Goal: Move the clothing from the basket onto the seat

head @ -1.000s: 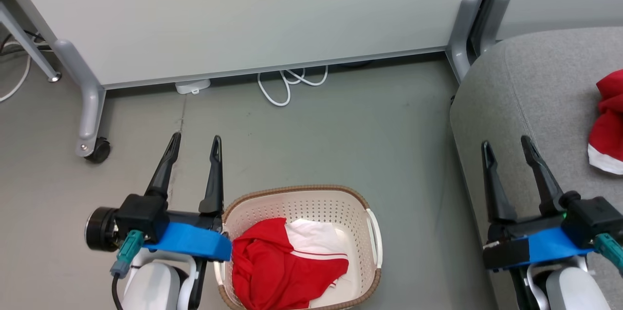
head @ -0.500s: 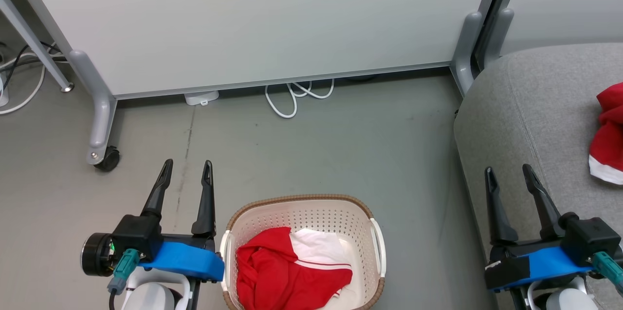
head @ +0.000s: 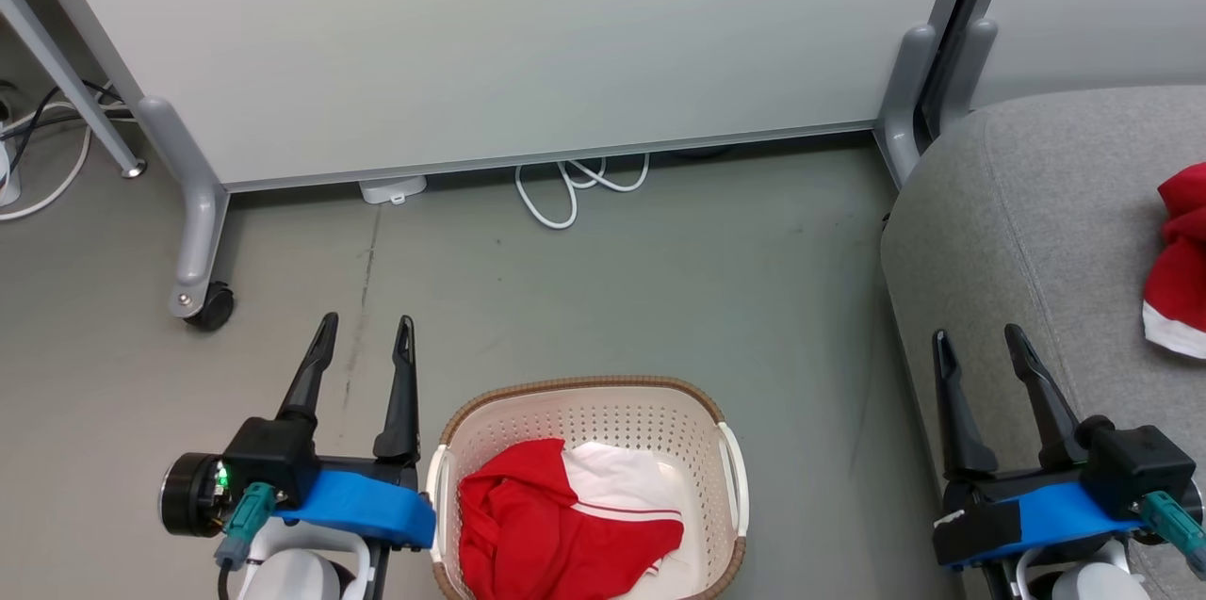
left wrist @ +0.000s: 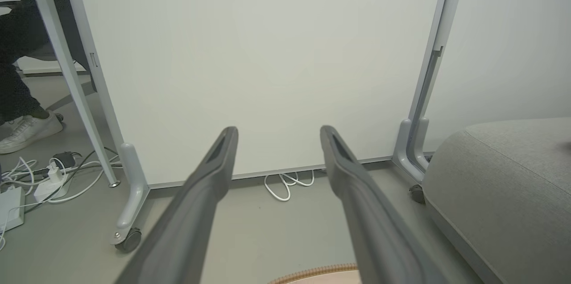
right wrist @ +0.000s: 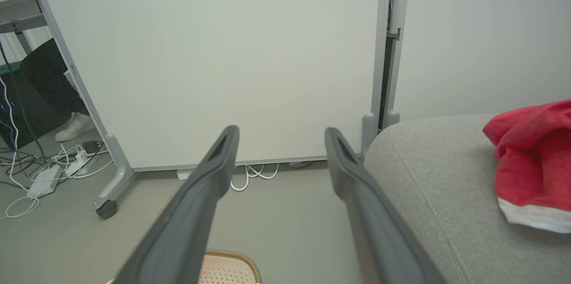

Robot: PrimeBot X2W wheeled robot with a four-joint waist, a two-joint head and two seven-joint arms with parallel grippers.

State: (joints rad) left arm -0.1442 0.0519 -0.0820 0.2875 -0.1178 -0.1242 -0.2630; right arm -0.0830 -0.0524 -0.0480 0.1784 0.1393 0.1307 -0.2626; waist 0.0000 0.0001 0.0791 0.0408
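A cream basket [head: 603,407] with a brown rim stands on the floor at the bottom middle of the head view, and a red garment with white trim [head: 556,525] lies crumpled inside it. On the grey seat [head: 1027,204] at the right lies another red garment [head: 1178,270], also seen in the right wrist view [right wrist: 533,159]. My left gripper [head: 366,336] hovers open just left of the basket with nothing between its fingers. My right gripper [head: 975,346] is open and empty over the seat's left edge. Both wrist views show spread fingers [left wrist: 214,172] [right wrist: 218,163].
A white partition panel [head: 490,35] on grey castor legs [head: 193,280] stands behind the basket. White cable loops [head: 565,186] lie at its foot, with more cables and a power strip [left wrist: 26,186] at the left. A person's white shoe [left wrist: 26,128] shows beyond the panel. Grey floor stretches between basket and seat.
The head camera has shifted, so the whole picture sits lower than a second ago. My left gripper has drawn slightly away from the basket's rim. Both grippers stay open.
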